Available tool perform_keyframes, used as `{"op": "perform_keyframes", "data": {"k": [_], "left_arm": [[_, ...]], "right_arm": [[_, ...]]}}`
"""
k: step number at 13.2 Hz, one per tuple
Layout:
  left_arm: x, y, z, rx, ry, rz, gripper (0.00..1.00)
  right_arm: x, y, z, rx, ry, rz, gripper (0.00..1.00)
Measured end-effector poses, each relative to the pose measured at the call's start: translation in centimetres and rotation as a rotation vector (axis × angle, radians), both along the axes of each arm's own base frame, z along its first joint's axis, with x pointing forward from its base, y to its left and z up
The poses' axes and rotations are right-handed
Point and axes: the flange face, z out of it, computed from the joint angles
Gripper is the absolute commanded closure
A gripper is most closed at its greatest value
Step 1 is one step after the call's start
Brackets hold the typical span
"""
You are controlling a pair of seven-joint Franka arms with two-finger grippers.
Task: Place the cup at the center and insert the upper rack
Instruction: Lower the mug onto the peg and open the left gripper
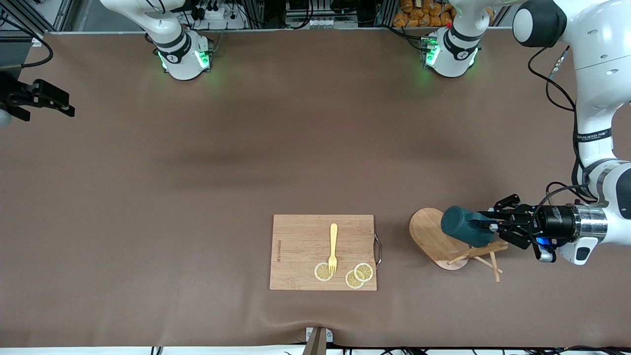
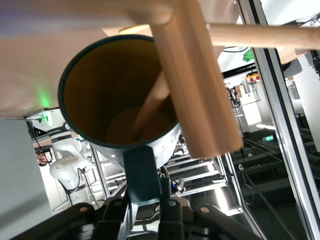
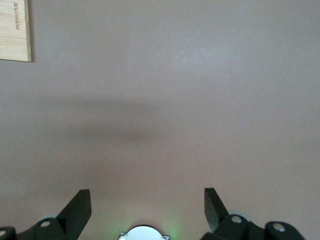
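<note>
The dark teal cup (image 1: pixel 461 226) is tipped on its side over the upper rack (image 1: pixel 434 236), a bamboo mug tree that stands upright on the table toward the left arm's end. My left gripper (image 1: pixel 493 228) is shut on the cup's handle (image 2: pixel 141 170). In the left wrist view the cup's (image 2: pixel 115 90) tan inside faces me; a thin peg (image 2: pixel 150 105) reaches into it and the rack's post (image 2: pixel 200 85) crosses its mouth. The left gripper (image 2: pixel 147 192) clamps the handle from both sides. My right gripper (image 1: pixel 61 103) waits open at the right arm's end, over bare brown table cover (image 3: pixel 160 100); its jaws (image 3: pixel 147 197) hold nothing.
A rectangular wooden cutting board (image 1: pixel 323 251) lies near the front edge, beside the rack, with a yellow fork (image 1: pixel 333 246) and three lemon slices (image 1: pixel 358 275) on it. One corner of the board (image 3: pixel 15 30) shows in the right wrist view. Brown table cover (image 1: pixel 296 162) spans the middle.
</note>
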Motion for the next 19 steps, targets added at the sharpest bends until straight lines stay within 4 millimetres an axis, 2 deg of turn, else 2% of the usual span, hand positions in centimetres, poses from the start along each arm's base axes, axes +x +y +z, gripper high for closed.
{"op": "perform_keyframes", "data": {"k": [4, 8, 12, 16, 17, 18, 19], "left_arm": [[0.1, 0.1, -0.4, -0.013, 0.004, 0.008, 1.0], [-0.1, 1.2, -1.0, -0.019, 0.014, 0.017, 1.0], [-0.1, 1.1, -1.0, -0.022, 0.014, 0.014, 1.0], [-0.1, 1.1, -1.4, -0.023, 0.019, 0.014, 0.96], [-0.1, 1.1, -1.5, -0.023, 0.021, 0.014, 0.77], [-0.1, 1.1, -1.6, -0.024, 0.022, 0.013, 0.47], [-0.1, 1.0, -1.6, -0.025, 0.022, 0.013, 0.0]], "right_arm": [[0.0, 0.0, 0.0, 0.0, 0.002, 0.0, 0.0], [0.0, 0.1, 0.0, 0.0, 0.002, 0.001, 0.0], [0.0, 0.1, 0.0, 0.0, 0.002, 0.002, 0.0], [0.0, 0.3, 0.0, 0.0, 0.002, 0.007, 0.0], [0.0, 0.4, 0.0, 0.0, 0.002, 0.008, 0.0], [0.0, 0.5, 0.0, 0.0, 0.002, 0.009, 0.0], [0.0, 0.5, 0.0, 0.0, 0.002, 0.009, 0.0]]}}
